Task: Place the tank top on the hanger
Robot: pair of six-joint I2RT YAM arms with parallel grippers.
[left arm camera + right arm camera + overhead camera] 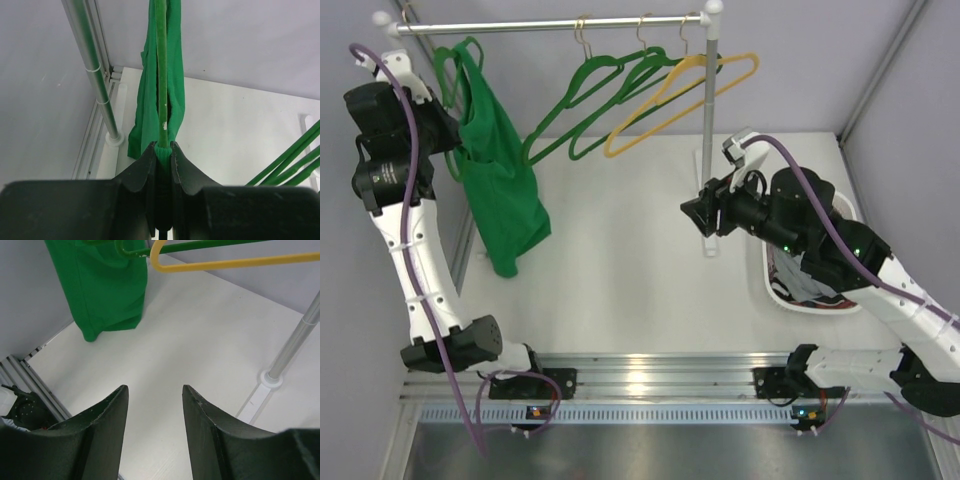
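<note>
With left gripper clamped on hanger and tank top, hung at the rail's left end, confirm strap seating before releasing gently (leave right gripper, spread and empty, aside).

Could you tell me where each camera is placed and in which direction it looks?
Top external: above and behind the robot, looking down on the table, the rail, the left arm and the right arm.
Left wrist: on the left arm, looking past the left gripper, shut on the tank top wrapped around the hanger.
Right wrist: on the right arm, facing leftward over the table past the open right gripper, towards the yellow hanger.
Shared: all three views show the tank top.
</note>
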